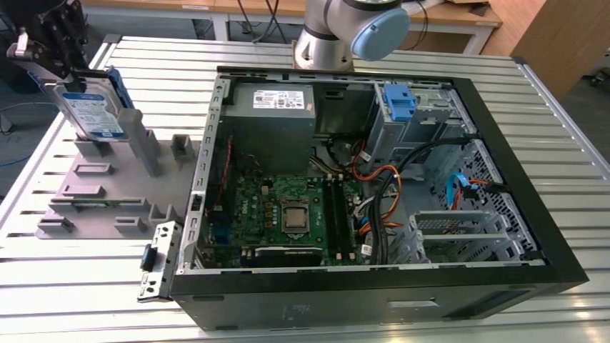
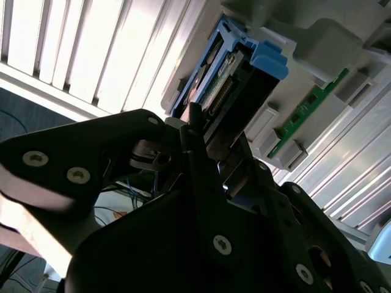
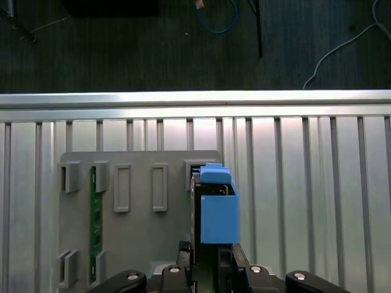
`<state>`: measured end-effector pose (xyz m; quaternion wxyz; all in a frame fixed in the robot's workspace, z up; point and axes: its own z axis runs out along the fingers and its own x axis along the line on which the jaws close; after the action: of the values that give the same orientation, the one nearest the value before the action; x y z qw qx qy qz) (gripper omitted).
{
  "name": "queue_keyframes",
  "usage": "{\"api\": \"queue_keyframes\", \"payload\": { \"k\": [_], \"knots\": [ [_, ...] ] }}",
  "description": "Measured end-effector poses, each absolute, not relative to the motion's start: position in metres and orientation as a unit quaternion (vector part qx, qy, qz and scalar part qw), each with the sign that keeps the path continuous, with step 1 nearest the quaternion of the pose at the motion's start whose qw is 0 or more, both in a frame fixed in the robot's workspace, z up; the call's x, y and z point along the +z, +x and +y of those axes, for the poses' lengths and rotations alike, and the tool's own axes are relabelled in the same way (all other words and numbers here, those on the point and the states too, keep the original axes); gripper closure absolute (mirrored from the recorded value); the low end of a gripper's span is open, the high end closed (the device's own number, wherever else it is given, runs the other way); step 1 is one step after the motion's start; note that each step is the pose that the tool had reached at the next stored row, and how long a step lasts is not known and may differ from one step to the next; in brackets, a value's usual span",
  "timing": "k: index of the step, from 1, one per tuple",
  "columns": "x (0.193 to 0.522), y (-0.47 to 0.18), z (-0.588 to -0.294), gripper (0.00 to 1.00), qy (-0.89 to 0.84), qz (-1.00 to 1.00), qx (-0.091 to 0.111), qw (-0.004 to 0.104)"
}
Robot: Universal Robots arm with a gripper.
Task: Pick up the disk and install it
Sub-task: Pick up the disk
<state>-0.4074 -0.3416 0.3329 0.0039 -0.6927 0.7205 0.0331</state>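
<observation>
Your jaws are closed across the upper edge of the disk (image 1: 93,107), which stands on edge in a slot of the grey holder (image 1: 96,193) on the table (image 1: 76,279), off to the exterior view's left of the open computer case (image 1: 381,307). Hold it square and draw straight up, I judge, so the blue carrier clears the slot posts without tilting or snagging.

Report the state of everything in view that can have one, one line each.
disk, standing on edge in the grey holder, not yet installed.
gripper, at the disk's upper end.
computer case, lying flat on the table, side open.
blue bracket, seated inside the computer case.
memory stick, slotted on edge in the grey holder.
</observation>
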Motion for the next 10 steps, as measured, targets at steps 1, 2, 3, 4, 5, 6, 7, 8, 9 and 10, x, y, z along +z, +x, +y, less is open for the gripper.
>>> {"api": "queue_keyframes", "payload": {
  "k": [1,2,3,4,5,6,7,8,9,10],
  "knots": [
    [0.3342,-0.4074,-0.3416,0.65,-0.693,0.72,0.033,0.004],
    [0.3359,-0.4075,-0.3417,0.65,-0.693,0.72,0.033,0.004],
    [0.3376,-0.4075,-0.3416,0.65,-0.693,0.72,0.033,0.004],
    [0.3391,-0.4074,-0.3416,0.65,-0.693,0.72,0.033,0.004],
    [0.3398,-0.4075,-0.3417,0.65,-0.693,0.72,0.033,0.004],
    [0.3397,-0.4074,-0.3416,0.65,-0.693,0.72,0.033,0.004],
    [0.3397,-0.4074,-0.3416,0.65,-0.693,0.72,0.033,0.004],
    [0.3399,-0.4075,-0.3417,0.65,-0.693,0.72,0.033,0.004],
    [0.3402,-0.4075,-0.3416,0.65,-0.693,0.72,0.033,0.004],
    [0.3405,-0.4075,-0.3416,0.65,-0.693,0.72,0.033,0.004]
  ]
}}
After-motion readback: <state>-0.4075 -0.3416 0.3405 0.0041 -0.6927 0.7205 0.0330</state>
